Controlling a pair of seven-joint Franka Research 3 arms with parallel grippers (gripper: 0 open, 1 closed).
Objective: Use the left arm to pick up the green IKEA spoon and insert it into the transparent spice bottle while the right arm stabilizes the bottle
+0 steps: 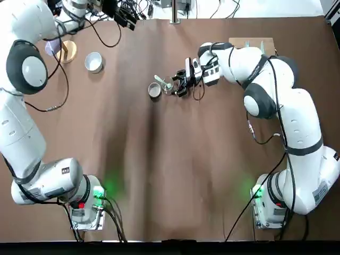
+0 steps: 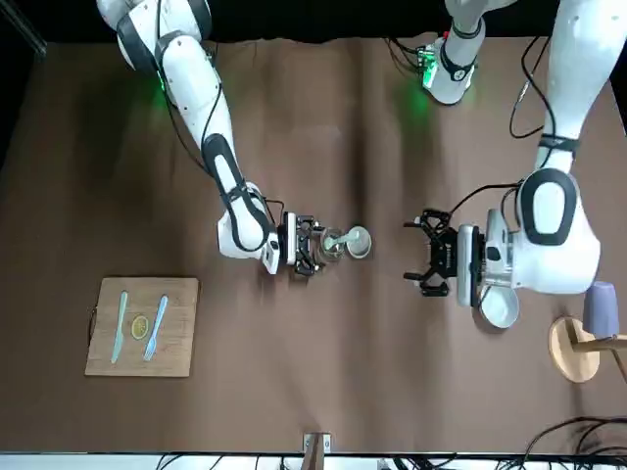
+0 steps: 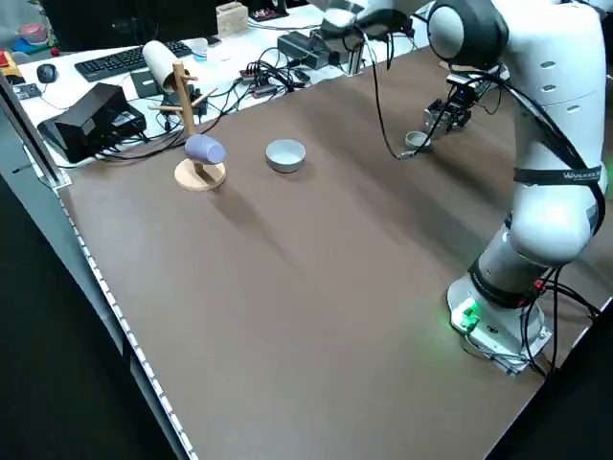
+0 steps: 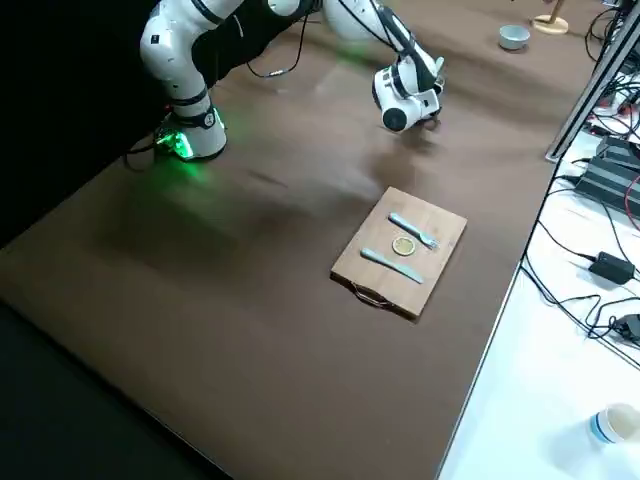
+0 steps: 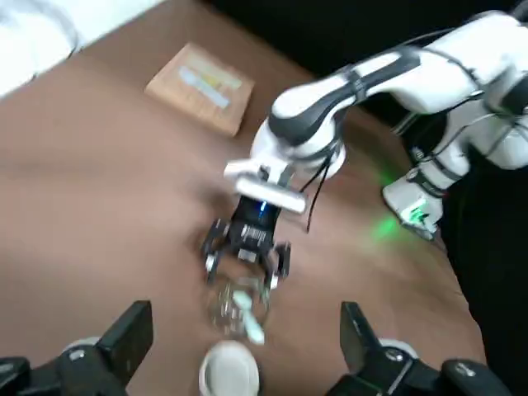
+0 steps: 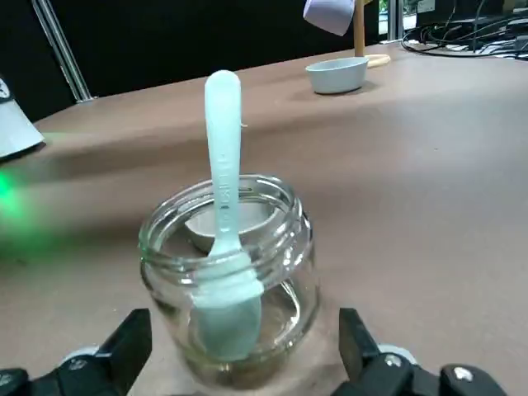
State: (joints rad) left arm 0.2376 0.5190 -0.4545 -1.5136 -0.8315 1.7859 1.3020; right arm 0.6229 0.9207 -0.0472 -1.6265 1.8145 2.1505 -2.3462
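We judge the task nearly done: the green IKEA spoon stands inside the transparent spice bottle; both grippers, left gripper and right gripper, hold their jaws wide, empty.

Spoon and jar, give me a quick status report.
Spoon stands in the jar, handle up. Right tool open, either side of the jar. Left tool open, clear, empty. Grey cap beside the jar, no obstruction.
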